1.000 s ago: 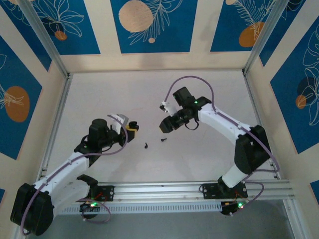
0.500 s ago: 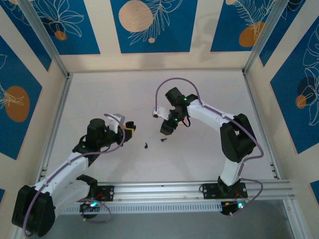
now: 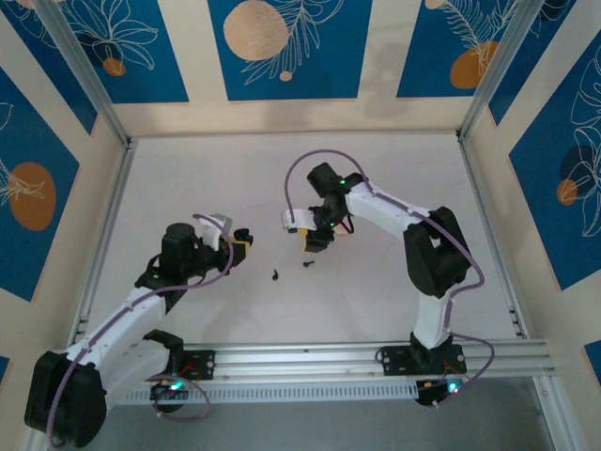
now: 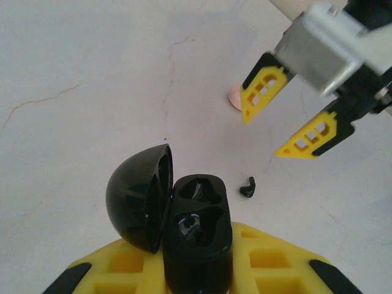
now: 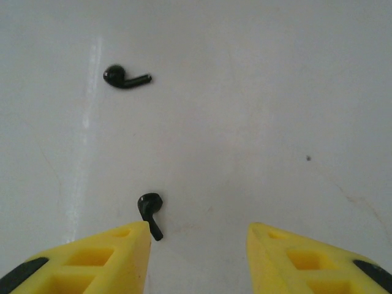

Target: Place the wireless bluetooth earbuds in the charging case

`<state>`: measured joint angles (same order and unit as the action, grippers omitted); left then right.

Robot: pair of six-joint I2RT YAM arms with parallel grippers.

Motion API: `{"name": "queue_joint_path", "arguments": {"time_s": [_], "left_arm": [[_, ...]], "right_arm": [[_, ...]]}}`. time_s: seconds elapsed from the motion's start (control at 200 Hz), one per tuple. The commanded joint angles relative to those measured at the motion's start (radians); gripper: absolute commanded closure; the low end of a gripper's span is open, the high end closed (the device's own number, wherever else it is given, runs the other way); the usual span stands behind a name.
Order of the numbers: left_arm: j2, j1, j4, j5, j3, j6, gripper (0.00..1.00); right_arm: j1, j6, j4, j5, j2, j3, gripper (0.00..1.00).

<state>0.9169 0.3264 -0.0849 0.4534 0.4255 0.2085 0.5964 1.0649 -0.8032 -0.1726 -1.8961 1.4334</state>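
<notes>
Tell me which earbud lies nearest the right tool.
The earbud lying right at the tip of one yellow finger of the right tool; the other earbud sits well beyond it, farther ahead.

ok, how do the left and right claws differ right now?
The left claw is shut on the open charging case; the right claw is open and empty. The right claw hangs over an earbud, close by one fingertip; the left claw is off to the side of it. Both have yellow fingers.
</notes>
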Motion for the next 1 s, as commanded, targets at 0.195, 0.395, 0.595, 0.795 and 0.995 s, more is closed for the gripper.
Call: {"name": "queue_joint_path", "arguments": {"time_s": [0.195, 0.395, 0.595, 0.795, 0.995], "left_arm": [[-0.018, -0.028, 0.01, 0.044, -0.014, 0.009, 0.8], [-0.019, -0.036, 0.008, 0.053, -0.013, 0.011, 0.81], [-0.011, -0.04, 0.0, 0.059, -0.013, 0.014, 0.81], [-0.006, -0.046, -0.004, 0.071, -0.01, 0.017, 0.81], [-0.008, -0.049, -0.001, 0.073, -0.01, 0.02, 0.81]], "right_arm": [[0.044, 0.084, -0.042, 0.054, -0.05, -0.006, 0.55], [0.061, 0.066, -0.07, 0.045, -0.087, 0.009, 0.54], [0.073, 0.048, -0.07, 0.046, -0.103, -0.012, 0.55], [0.079, 0.038, -0.055, 0.092, -0.132, -0.013, 0.56], [0.078, 0.024, -0.06, 0.108, -0.161, 0.004, 0.57]]}}
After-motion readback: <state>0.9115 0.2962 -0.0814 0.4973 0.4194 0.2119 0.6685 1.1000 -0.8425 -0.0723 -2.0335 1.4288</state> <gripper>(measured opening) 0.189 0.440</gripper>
